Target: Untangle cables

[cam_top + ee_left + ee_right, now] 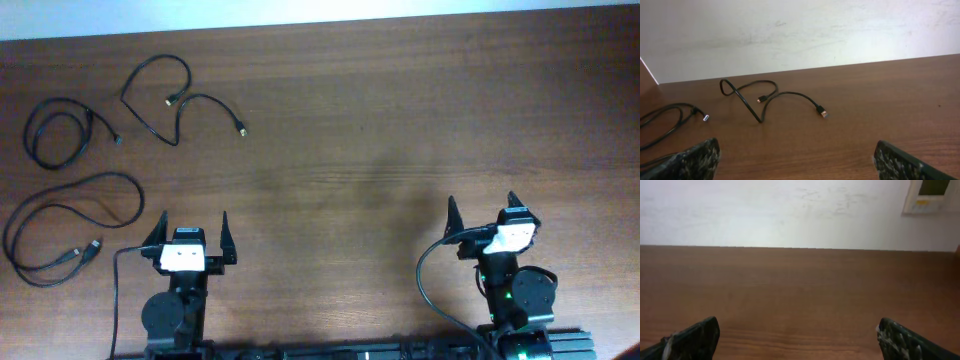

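Three thin black cables lie apart on the left of the wooden table. One cable (160, 95) makes an open loop at the back, with both plug ends free; it also shows in the left wrist view (760, 100). A second cable (60, 130) is coiled at the far left, and its plug end shows in the left wrist view (705, 118). A third cable (70, 220) loops at the front left. My left gripper (192, 232) is open and empty, just right of the third cable. My right gripper (482, 212) is open and empty, far from all cables.
The table's far edge (320, 25) meets a pale wall. The thick black arm wires (430, 275) hang beside the right arm base. A pale panel (932, 195) is on the wall at the upper right of the right wrist view.
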Robot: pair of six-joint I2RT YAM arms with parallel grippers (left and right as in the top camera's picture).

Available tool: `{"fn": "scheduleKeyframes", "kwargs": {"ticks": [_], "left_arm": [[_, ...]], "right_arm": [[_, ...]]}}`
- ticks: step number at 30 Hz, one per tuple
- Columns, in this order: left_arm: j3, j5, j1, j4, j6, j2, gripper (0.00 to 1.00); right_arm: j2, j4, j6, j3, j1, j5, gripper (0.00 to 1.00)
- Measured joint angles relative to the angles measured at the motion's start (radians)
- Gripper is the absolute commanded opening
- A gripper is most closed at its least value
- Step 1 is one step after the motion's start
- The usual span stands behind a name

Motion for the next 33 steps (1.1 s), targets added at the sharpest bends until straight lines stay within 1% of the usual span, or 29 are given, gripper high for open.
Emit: {"fn": "scheduleKeyframes", "kwargs": {"ticks": [4, 33], "left_arm": [[0.000, 0.000, 0.000, 0.000, 0.000, 0.000, 0.99], [0.000, 0.000, 0.000, 0.000, 0.000, 0.000, 0.99]], "right_arm": [[0.000, 0.000, -0.026, 0.000, 0.000, -0.003, 0.99], [0.000, 0.000, -0.030, 0.000, 0.000, -0.003, 0.99]]}}
